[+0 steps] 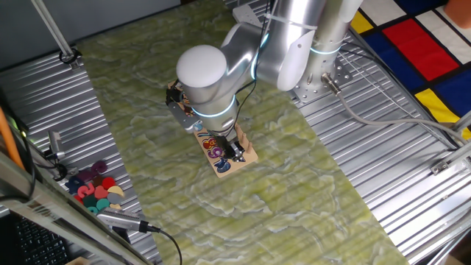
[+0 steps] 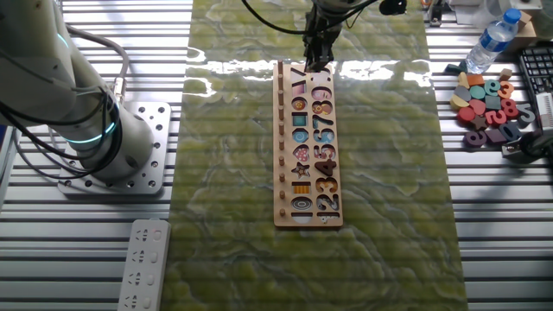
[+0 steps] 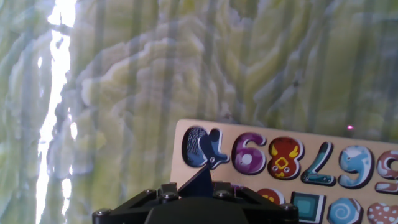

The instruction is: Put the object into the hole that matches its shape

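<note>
My gripper (image 3: 200, 188) is shut on the small dark navy triangular piece (image 3: 204, 177), whose tip points up between the fingers. In the hand view it hangs over the end of the light-wood board (image 3: 180, 155), just below the dark first number. In the other fixed view the gripper (image 2: 317, 62) stands upright over the far end of the board (image 2: 282, 130), beside the triangle-shaped hole (image 2: 298, 80). In one fixed view the gripper (image 1: 234, 149) covers much of the board (image 1: 249, 156). The hole is hidden under the gripper in the hand view.
Loose coloured pieces (image 2: 486, 99) lie on the metal table at the right, and show in one fixed view too (image 1: 92, 188). A water bottle (image 2: 488, 43) and a keyboard (image 2: 540, 73) are near them. A white power strip (image 2: 143, 263) lies front left. The arm base (image 2: 130, 147) stands left.
</note>
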`<state>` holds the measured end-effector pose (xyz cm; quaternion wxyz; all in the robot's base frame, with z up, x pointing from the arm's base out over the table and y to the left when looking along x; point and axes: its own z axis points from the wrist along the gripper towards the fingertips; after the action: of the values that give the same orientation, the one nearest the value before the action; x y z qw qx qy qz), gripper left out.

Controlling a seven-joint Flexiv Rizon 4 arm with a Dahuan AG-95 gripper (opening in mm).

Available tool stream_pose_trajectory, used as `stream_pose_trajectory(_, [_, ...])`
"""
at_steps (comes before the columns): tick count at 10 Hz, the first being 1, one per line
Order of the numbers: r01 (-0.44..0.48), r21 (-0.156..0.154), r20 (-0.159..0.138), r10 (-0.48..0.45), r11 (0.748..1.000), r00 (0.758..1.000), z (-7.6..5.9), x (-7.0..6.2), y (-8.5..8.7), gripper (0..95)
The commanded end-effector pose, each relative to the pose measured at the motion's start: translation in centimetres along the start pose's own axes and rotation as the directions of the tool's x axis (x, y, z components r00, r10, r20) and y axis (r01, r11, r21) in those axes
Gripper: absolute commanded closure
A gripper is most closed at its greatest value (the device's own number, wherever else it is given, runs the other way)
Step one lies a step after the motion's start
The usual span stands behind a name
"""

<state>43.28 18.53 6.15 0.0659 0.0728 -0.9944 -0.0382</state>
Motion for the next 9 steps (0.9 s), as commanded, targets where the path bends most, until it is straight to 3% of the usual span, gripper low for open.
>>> stream_pose_trajectory(1, [0.007, -0.001, -0.003, -0.007, 1.0, 1.0, 0.3, 0.2, 0.1, 95.0])
stream_pose_trajectory(9, [0.005, -0.006, -0.002, -0.005, 1.0, 1.0, 1.6, 0.7, 0.2, 95.0])
